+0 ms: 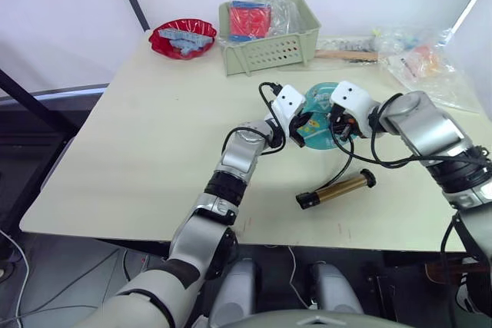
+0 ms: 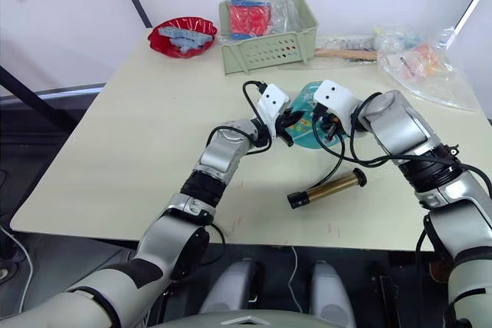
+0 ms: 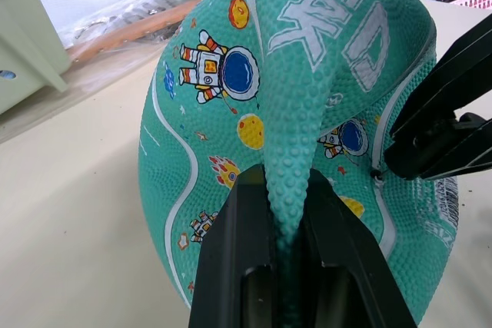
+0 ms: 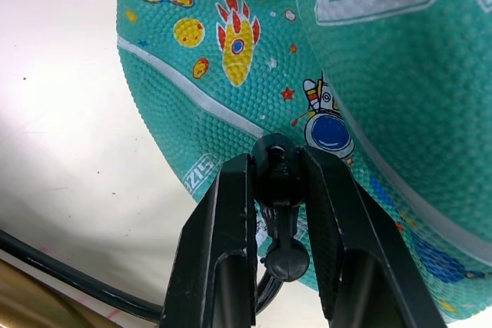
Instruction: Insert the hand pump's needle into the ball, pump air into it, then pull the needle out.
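Pale beige table (image 1: 138,159); white wall (image 1: 61,5) behind — dark floor (image 1: 31,266)

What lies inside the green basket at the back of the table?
The green basket holds a red item wrapped in clear plastic. Whatever lies beneath them is covered by the wrapping and the basket's walls.

Both arms reach forward over the table and their wrists turn toward each other, so the two grippers meet almost face to face. The left gripper (image 3: 288,228) has its two black fingers closed on a pinched fold of the soft, deflated teal rubber ball (image 3: 307,97) — the fold stands up between them. The right gripper (image 4: 277,190) clamps the small black fitting of the needle (image 4: 277,170) between its fingers, with the fitting's tip against the ball's surface.
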{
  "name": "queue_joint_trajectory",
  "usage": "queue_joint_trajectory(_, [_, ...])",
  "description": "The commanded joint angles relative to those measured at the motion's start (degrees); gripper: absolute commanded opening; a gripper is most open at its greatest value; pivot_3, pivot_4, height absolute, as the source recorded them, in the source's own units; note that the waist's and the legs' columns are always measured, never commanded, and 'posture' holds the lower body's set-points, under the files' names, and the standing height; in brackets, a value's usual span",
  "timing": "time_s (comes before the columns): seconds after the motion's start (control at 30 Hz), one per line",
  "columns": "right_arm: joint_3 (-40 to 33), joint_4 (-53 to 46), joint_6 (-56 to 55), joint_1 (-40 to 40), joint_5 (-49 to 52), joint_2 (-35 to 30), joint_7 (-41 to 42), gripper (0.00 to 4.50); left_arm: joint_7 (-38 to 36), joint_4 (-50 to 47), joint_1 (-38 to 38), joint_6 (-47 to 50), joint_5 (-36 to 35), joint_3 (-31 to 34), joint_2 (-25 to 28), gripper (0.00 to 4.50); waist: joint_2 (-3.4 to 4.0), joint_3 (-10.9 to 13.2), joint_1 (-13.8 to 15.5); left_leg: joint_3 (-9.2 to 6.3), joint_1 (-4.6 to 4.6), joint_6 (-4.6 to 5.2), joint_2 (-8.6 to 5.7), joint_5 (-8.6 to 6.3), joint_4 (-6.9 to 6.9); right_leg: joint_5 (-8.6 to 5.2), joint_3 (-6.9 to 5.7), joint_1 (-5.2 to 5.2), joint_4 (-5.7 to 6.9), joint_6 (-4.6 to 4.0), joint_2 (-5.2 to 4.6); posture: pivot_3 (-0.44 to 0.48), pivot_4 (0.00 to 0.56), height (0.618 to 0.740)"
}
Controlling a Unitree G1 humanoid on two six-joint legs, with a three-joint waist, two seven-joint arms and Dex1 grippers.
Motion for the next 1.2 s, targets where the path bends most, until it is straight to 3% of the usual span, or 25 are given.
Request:
queue_joint_trajectory(0.03, [2.43,5.00,-1.56,0.58,-2.09,3.06,1.06,0.32,-1.03,1.41,0.89,1.54,-0.62,-1.47,-1.32,0.00,-0.04,-0.05,-0.50,0.00,0.02,-0.03,0.00,0.02,0.00,0.00,0.00,0.02,0.00,0.00,0.00,0.000,0.150,0.738])
queue_joint_trajectory(0.2, [2.22,11.11,-3.92,0.90,-4.89,6.95,0.39,0.32,-0.90,1.55,0.75,1.71,-0.37,-1.13,-1.43,0.00,-0.11,-0.17,-1.14,-0.05,0.30,-0.08,0.00,0.05,0.04,0.00,-0.02,0.32,0.01,0.00,0.02,0.000,0.150,0.738])
queue_joint_trajectory(0.27, [1.64,13.27,-4.63,0.94,-5.83,8.49,0.12,0.32,-0.83,1.81,0.62,1.67,-0.36,-1.04,-1.40,0.00,-0.23,-0.31,-1.28,-0.05,0.93,-0.08,0.01,0.04,-0.15,-0.02,0.00,0.90,-0.04,0.00,0.01,0.000,0.150,0.738])
queue_joint_trajectory(0.63, [0.53,21.66,-8.12,2.48,-10.66,13.68,-0.49,0.32,-0.55,2.11,0.75,1.95,-0.57,-0.74,-1.22,0.00,-0.47,-1.06,-2.21,-0.17,1.14,-0.09,0.07,0.03,-0.21,-0.02,0.01,1.01,-0.05,-0.01,0.03,0.000,0.150,0.738])
queue_joint_trajectory(0.87, [0.02,26.18,-9.46,3.47,-13.36,16.26,-1.66,0.32,-0.47,1.73,0.83,2.60,-0.83,-0.45,-1.12,0.00,-0.72,-1.35,-2.65,-0.12,1.95,-0.10,0.07,0.03,-0.64,-0.07,0.08,1.63,-0.22,-0.03,0.01,0.000,0.150,0.738])
queue_joint_trajectory(1.2, [-1.50,32.59,-11.24,4.73,-15.67,19.84,-3.45,0.32,-0.47,2.29,0.84,2.73,-0.85,0.10,-0.65,0.00,-0.86,-2.14,-2.77,-0.12,2.06,-0.10,0.08,0.02,-0.87,-0.10,0.11,1.62,-0.24,-0.08,0.01,0.000,0.150,0.738])
